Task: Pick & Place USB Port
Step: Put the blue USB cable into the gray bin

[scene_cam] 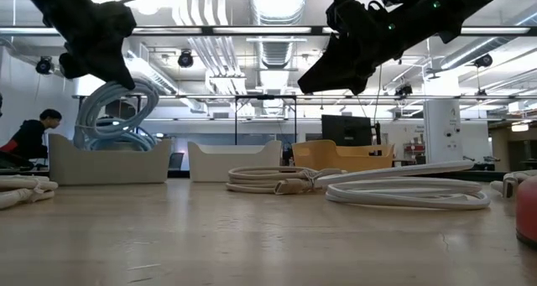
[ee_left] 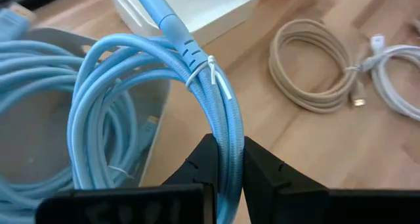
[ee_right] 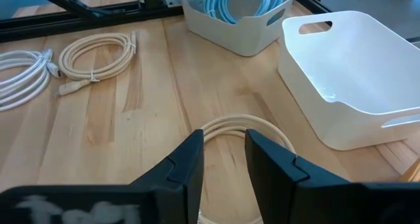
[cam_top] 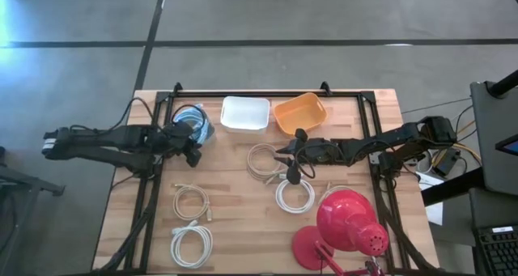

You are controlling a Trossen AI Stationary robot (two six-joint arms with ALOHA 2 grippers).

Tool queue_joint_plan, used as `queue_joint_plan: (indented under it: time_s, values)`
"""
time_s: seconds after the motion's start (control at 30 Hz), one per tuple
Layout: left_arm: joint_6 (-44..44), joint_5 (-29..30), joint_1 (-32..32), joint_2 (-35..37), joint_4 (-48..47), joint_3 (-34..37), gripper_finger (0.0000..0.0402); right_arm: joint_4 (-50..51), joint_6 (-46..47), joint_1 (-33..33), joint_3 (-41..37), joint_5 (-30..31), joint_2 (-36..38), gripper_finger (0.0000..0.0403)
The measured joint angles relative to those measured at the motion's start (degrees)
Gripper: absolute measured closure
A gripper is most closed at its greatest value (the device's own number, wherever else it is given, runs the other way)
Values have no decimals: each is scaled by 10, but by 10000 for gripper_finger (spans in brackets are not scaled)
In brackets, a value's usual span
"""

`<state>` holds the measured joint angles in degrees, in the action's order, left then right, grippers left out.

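Observation:
A light-blue coiled USB cable point(ee_left: 164, 73) hangs from my left gripper point(ee_left: 228, 175) over a pale bin point(cam_top: 204, 133) at the table's far left, which holds more blue cable point(ee_left: 33, 119). In the low view the coil point(scene_cam: 117, 110) dips into that bin point(scene_cam: 109, 164) below the left gripper point(scene_cam: 101, 47). My right gripper point(ee_right: 223, 161) is open and hovers above a beige cable coil point(ee_right: 246, 127) lying flat mid-table; the low view shows the right gripper point(scene_cam: 315, 80) well clear of it. In the high view both grippers, left point(cam_top: 193, 146) and right point(cam_top: 290, 159), show. My left gripper pinches the blue coil's bundled strands point(ee_left: 228, 142) between its two fingers, just below the white tie and the plug end. The fingers lie across the strands. The coil hangs below the fingers, and its lower loops reach inside the pale bin.
An empty white bin point(cam_top: 245, 114) and an orange bin point(cam_top: 299, 112) stand along the far edge. More coils lie on the table: white point(cam_top: 294, 195), beige point(cam_top: 190, 201), white point(cam_top: 191, 244). A red desk lamp point(cam_top: 348, 227) stands at the near right.

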<state>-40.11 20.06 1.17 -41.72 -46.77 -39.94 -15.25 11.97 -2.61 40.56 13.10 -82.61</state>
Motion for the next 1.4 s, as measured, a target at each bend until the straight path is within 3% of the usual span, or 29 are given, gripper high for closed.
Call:
queue_joint_plan:
  time_s: [0.3, 0.67, 0.8, 1.1, 1.27, 1.4]
  values:
    - [33, 111, 0, -23, 9, -9, 362, 0, 0, 0, 0, 0, 0, 291]
    - [47, 125, -5, -59, 6, -50, 362, 0, 0, 0, 0, 1, 0, 300]
    - [47, 156, -12, -75, -11, -72, 362, 0, 0, 0, 0, 1, 0, 303]
    - [9, 200, -22, -138, -79, -92, 362, 0, 0, 0, 0, 1, 0, 294]
    - [-45, 247, -21, -190, -96, -65, 362, 0, 0, 0, 0, 4, 0, 298]
    - [-81, 246, -22, -237, -88, -38, 362, 0, 0, 0, 0, 4, 0, 305]
